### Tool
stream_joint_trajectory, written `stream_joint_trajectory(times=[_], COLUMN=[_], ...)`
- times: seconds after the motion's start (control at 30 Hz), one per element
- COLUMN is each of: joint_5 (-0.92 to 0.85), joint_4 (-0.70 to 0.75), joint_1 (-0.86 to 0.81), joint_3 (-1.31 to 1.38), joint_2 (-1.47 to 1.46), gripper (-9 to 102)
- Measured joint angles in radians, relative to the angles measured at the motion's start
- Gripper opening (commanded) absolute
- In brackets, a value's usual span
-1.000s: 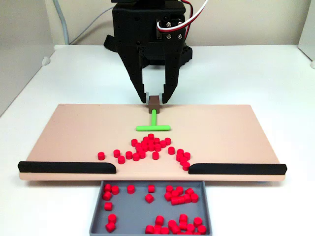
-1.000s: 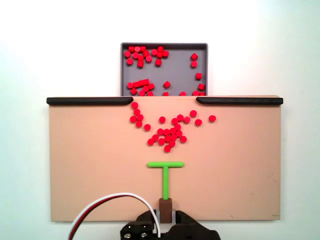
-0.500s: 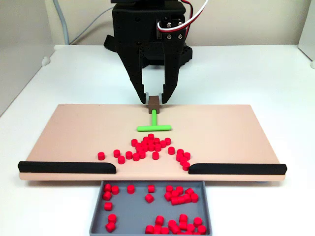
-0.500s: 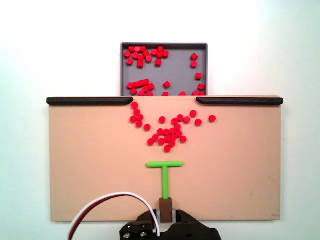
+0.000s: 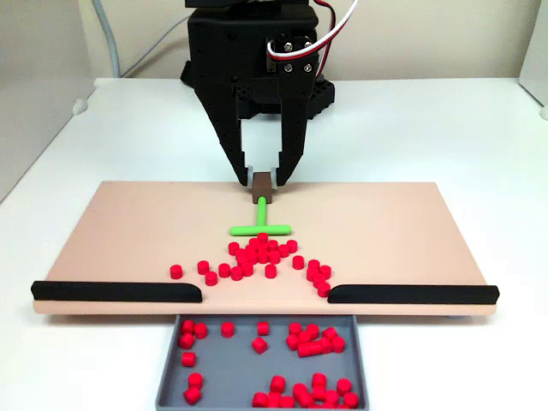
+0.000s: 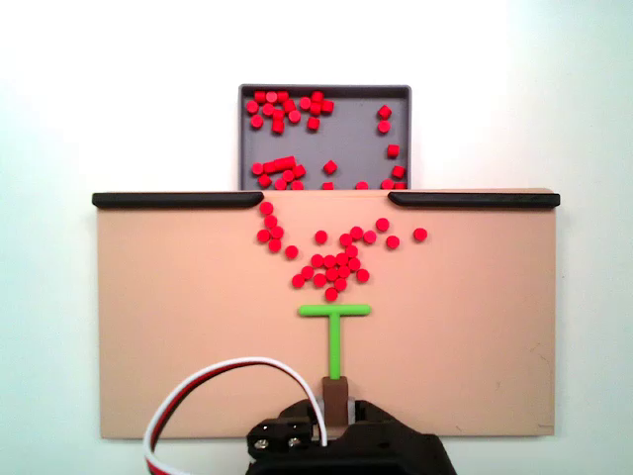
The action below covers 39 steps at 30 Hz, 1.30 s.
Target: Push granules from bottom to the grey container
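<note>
Gripping brown block (image 5: 262,180) of green T pusher (image 5: 259,224), gripper (image 5: 263,174) fingers pinched on either side of it

Pusher lies flat on tan board (image 5: 128,231), crossbar just short of red granules (image 5: 257,255) w/ a small gap; in a fixed view (image 6: 334,336) same. Loose cluster of granules sits mid-board, a few trailing toward gap btwn two black strips (image 5: 116,291). Grey container (image 5: 171,377) abuts board edge at that gap on white tabletop (image 5: 445,120), many granules inside. Red/white wires (image 6: 198,396) loop off arm
</note>
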<state>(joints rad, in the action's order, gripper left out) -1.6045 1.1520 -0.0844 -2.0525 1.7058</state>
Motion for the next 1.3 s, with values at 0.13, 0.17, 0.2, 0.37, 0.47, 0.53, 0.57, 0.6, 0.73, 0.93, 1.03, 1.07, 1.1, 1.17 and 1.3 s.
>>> stream_joint_trajectory(times=[0.13,0.17,0.2,0.37,0.47,0.53,0.57,0.6,0.73,0.93,1.03,1.07,1.1,1.17,1.3], joint_5=[0.006,0.006,0.006,0.006,0.006,0.008,0.008,0.008,0.015,0.021,0.025,0.025,0.025,0.025,0.031], joint_4=[0.0,0.0,0.0,0.0,0.0,0.0,0.0,0.0,0.0,0.0,0.0,0.0,0.0,0.0,0.0], joint_1=[0.0,0.0,0.0,0.0,-0.002,-0.002,-0.002,-0.002,-0.002,-0.002,-0.002,-0.002,-0.002,-0.002,-0.002], joint_3=[0.021,0.028,0.034,0.067,0.089,0.103,0.109,0.115,0.146,0.192,0.215,0.222,0.229,0.241,0.262], joint_2=[-0.02,-0.026,-0.032,-0.063,-0.083,-0.094,-0.1,-0.106,-0.132,-0.173,-0.193,-0.199,-0.204,-0.215,-0.23], gripper=[0,0,0,0,0,0,0,0,0,0,0,0,0,0,0])
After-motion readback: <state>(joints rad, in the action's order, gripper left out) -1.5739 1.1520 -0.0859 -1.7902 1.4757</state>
